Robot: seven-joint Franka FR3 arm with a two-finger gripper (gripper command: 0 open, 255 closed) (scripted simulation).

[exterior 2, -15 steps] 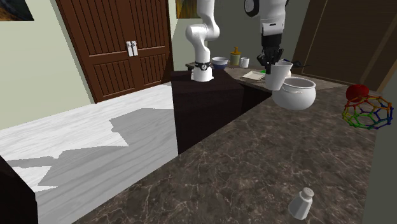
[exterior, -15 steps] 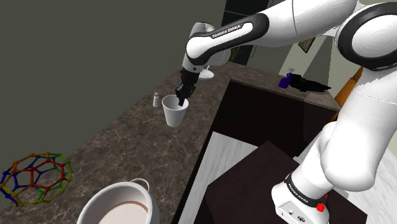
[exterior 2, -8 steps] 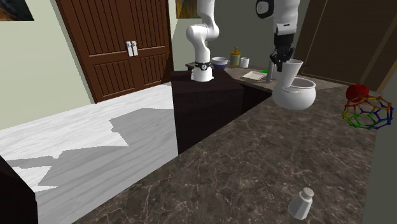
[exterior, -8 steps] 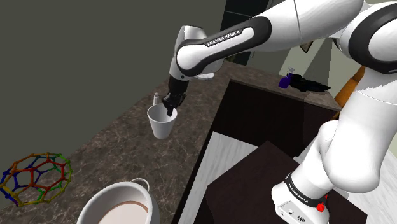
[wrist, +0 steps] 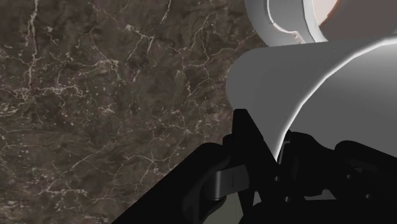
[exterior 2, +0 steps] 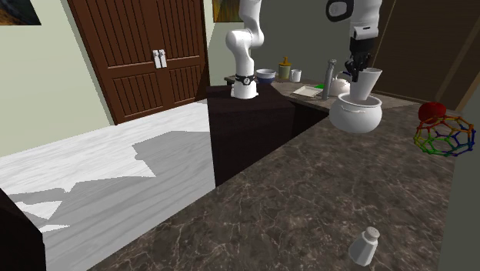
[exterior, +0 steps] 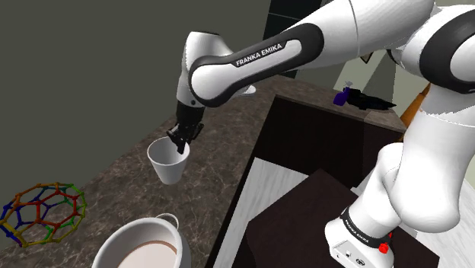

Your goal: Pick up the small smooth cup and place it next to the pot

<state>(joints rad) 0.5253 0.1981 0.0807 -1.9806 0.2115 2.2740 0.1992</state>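
Right, shoulder view: the black two-finger gripper (exterior: 181, 141) is clamped on the rim of the small smooth white cup (exterior: 168, 162), holding it up over the dark brown marbled countertop (exterior: 114, 179). The big round white pot (exterior: 141, 242) sits nearer the camera, and a multi-coloured wire ball (exterior: 42, 214) is at this view's left. A flat grey-green wall (exterior: 91, 68) stands behind. Second exterior view: the cup shows just above the pot's rim. Tall brown panelled double doors (exterior 2: 154, 58) and a pale plank floor (exterior 2: 92, 165) fill the left. Wrist view: one of the fingers (wrist: 249, 143) is outside the cup wall, with veined stone below and the pot rim beyond.
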